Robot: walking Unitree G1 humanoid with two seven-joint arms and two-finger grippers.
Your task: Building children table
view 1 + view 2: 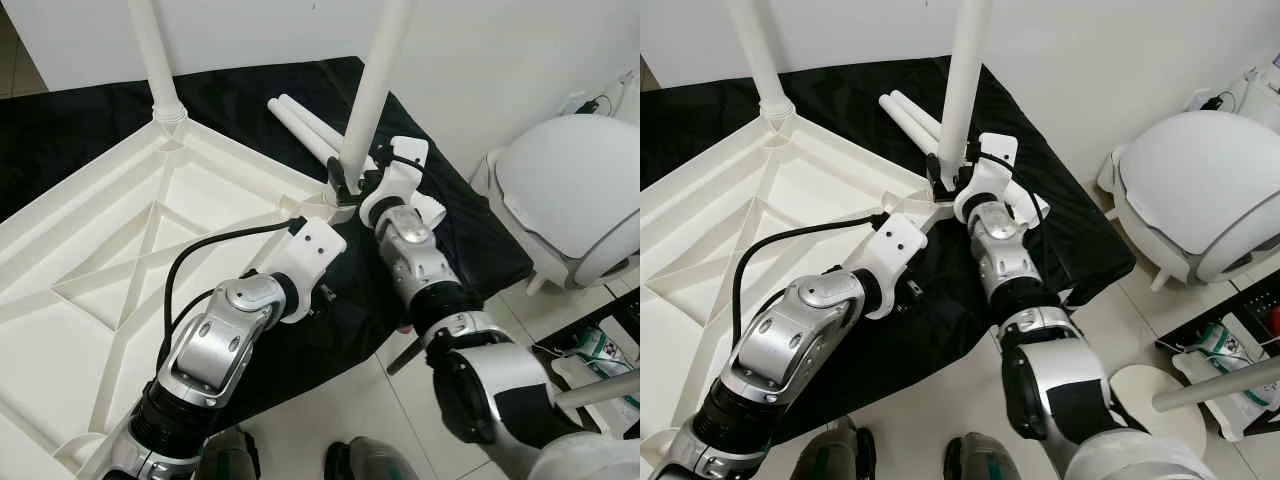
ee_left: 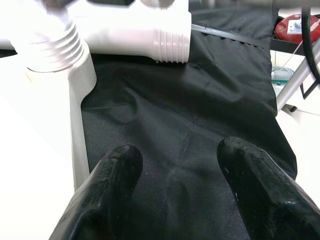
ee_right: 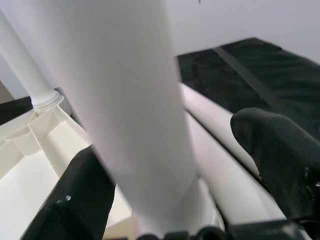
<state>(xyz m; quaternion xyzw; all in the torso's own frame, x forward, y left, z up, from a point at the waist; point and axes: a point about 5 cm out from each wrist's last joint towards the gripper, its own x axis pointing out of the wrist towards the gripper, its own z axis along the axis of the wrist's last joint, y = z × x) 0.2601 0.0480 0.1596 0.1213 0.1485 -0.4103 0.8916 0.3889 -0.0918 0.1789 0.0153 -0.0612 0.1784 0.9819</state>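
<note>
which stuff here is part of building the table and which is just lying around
Part of the job:
- upturned white tabletop
- leg already standing at the far corner
- leg at the near corner, with the right claw around its base
- two spare legs on the black cloth
- left claw, open over the cloth

Just lying about:
- white domed appliance
- red object

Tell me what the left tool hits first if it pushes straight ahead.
Probably the black cloth right ahead of the left tool; further on, likely the threaded end of a loose leg. Depth is unclear.

Right claw (image 1: 345,185) around upright leg (image 1: 372,90)
</note>
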